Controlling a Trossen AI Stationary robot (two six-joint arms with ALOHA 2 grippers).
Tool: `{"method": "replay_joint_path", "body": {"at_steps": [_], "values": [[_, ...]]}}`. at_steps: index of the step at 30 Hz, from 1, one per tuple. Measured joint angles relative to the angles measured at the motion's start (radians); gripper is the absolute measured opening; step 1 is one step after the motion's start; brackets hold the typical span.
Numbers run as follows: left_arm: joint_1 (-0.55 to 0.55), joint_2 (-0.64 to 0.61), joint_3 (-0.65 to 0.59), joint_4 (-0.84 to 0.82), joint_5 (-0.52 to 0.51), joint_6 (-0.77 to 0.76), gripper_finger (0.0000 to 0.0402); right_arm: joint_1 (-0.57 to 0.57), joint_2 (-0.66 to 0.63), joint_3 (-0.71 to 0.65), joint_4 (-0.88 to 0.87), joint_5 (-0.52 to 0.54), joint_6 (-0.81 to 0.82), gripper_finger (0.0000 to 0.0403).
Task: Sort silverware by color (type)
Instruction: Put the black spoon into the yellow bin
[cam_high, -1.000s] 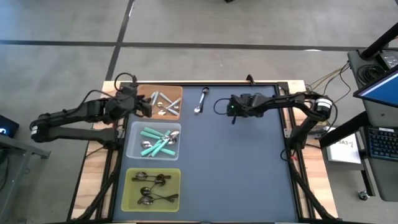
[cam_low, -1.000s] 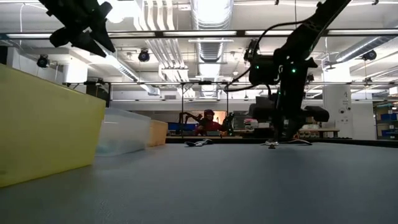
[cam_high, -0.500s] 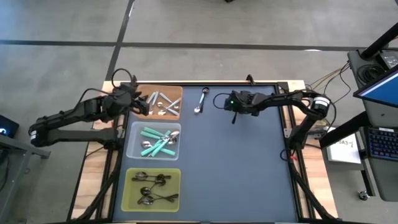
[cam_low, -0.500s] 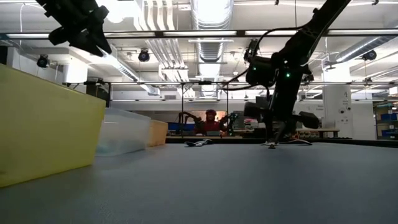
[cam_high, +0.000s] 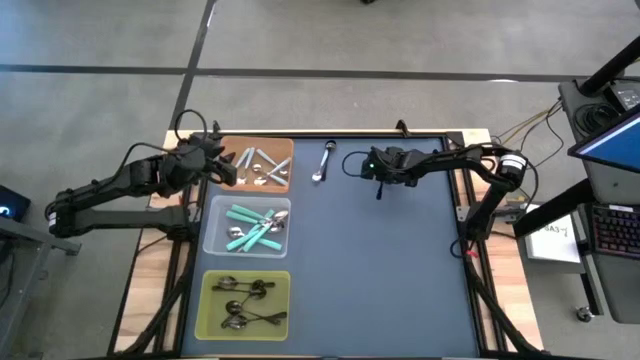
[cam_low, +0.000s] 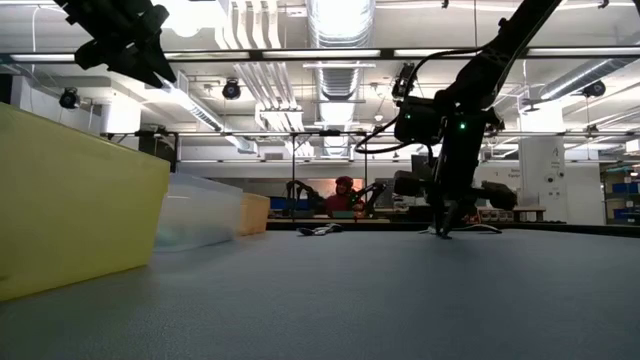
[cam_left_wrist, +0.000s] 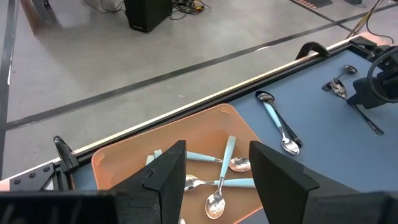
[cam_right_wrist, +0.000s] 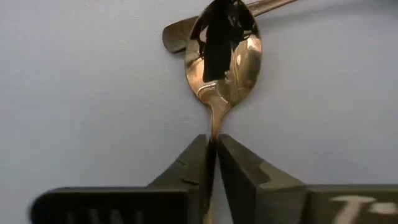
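The right claw (cam_right_wrist: 212, 163) pinches the thin handle of a shiny spoon (cam_right_wrist: 222, 46) near the middle of the worktop's (cam_high: 400, 270) far edge, with a second spoon (cam_right_wrist: 186, 28) lying just behind its bowl. The left claw (cam_left_wrist: 214, 180) hangs spread above the orange tray (cam_high: 280, 150) at the far left corner, which holds silver spoons (cam_high: 262, 172), while two loose spoons lie just beside that tray. Along the left edge, the clear tray (cam_high: 212, 228) holds teal-handled spoons (cam_high: 250, 228) and the yellow-green tray (cam_high: 212, 310) at the near corner holds dark spoons (cam_high: 245, 300).
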Motion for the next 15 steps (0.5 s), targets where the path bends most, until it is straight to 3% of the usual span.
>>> {"method": "replay_joint_path", "body": {"at_steps": [3, 8, 15], "values": [[0.000, 0.001, 0.000, 0.001, 0.001, 0.000, 0.0158, 0.000, 0.000, 0.000, -0.005, 0.000, -0.027, 0.0015], [0.000, 0.001, 0.000, 0.006, 0.069, -0.001, 0.0158, -0.001, -0.024, -0.001, -0.003, -0.031, -0.043, 0.0011], [0.000, 0.008, 0.000, 0.004, 0.363, 0.064, 0.0158, 0.005, -0.140, -0.005, 0.022, -0.125, -0.125, 0.0009]]}}
